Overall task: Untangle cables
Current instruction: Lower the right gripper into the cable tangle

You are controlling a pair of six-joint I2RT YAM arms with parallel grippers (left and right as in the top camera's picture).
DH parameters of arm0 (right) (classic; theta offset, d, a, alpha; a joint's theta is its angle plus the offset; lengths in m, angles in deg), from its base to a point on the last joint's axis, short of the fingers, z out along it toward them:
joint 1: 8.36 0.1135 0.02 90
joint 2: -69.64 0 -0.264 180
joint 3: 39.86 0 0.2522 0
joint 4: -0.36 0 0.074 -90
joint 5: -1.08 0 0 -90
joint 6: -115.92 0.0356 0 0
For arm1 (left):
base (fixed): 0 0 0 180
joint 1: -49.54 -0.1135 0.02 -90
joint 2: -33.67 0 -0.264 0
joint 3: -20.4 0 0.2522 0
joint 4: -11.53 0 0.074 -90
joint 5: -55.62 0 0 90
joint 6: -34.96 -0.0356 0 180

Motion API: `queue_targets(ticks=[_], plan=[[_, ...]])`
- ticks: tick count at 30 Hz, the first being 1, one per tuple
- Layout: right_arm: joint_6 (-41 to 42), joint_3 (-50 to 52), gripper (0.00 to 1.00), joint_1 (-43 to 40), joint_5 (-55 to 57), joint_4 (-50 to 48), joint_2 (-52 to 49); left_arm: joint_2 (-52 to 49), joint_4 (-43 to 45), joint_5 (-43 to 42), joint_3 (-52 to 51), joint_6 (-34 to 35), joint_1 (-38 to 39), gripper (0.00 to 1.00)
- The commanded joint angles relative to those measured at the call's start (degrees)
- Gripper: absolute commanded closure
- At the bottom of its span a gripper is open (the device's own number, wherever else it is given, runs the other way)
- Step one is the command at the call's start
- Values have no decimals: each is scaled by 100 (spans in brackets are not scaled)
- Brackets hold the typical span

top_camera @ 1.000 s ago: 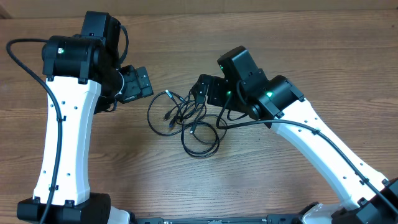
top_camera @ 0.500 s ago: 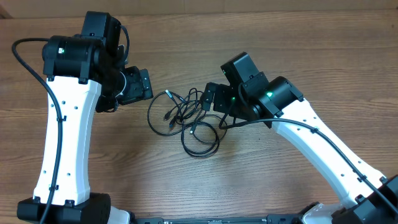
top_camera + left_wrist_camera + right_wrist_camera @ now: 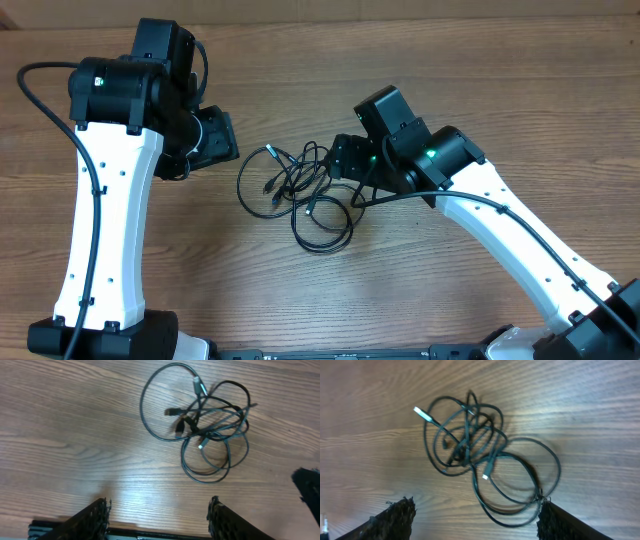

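Left gripper (image 3: pixel 215 140): jaws apart, nothing between them, sitting short of the bundle. Over the last second it barely moved, only turning its nose slightly away.

The tangle of thin black cables with small silvery plug ends (image 3: pixel 295 190) lies on the brown wood-grain tabletop (image 3: pixel 450 60). It is ahead of the left fingertips, off toward the other arm and well apart from them. Same loops and crossings as a second ago, nothing pulled free.

Right gripper (image 3: pixel 350 158): also open and empty. It has come down slightly toward the bundle's edge. The tangle is now ahead of its fingertips, with the big outer loop just beside one finger (image 3: pixel 565 525); contact unclear.

My read: both tools disengaged, no strand held, untangling not advanced. Needs a fresh grasp on a plug end or the outer loop.
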Motion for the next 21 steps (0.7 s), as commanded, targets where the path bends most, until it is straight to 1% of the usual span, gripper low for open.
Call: queue_targets(ticks=[1, 3, 4, 5, 8, 9, 10, 17, 21], plan=[[39, 87, 20, 28, -90, -153, -31, -39, -15, 358, -26, 199, 33, 33], [192, 98, 20, 28, -190, -256, -72, -39, -13, 481, -26, 254, 33, 28], [315, 101, 21, 28, -199, -291, -96, -39, -13, 542, -26, 254, 35, 23], [407, 101, 22, 28, -199, -332, -127, -39, -13, 603, -26, 254, 33, 21], [562, 101, 24, 46, -197, -468, -291, -39, -15, 647, -26, 249, 33, 6], [616, 101, 24, 57, -203, -498, -363, -39, -15, 647, -26, 247, 35, 2], [664, 101, 27, 70, -214, -507, -431, -39, -15, 647, -26, 247, 35, 0], [750, 101, 34, 151, -221, -527, -986, -42, -15, 643, -26, 249, 39, 0], [754, 101, 35, 151, -184, -560, -1202, -42, -13, 640, -26, 254, 39, 0]])
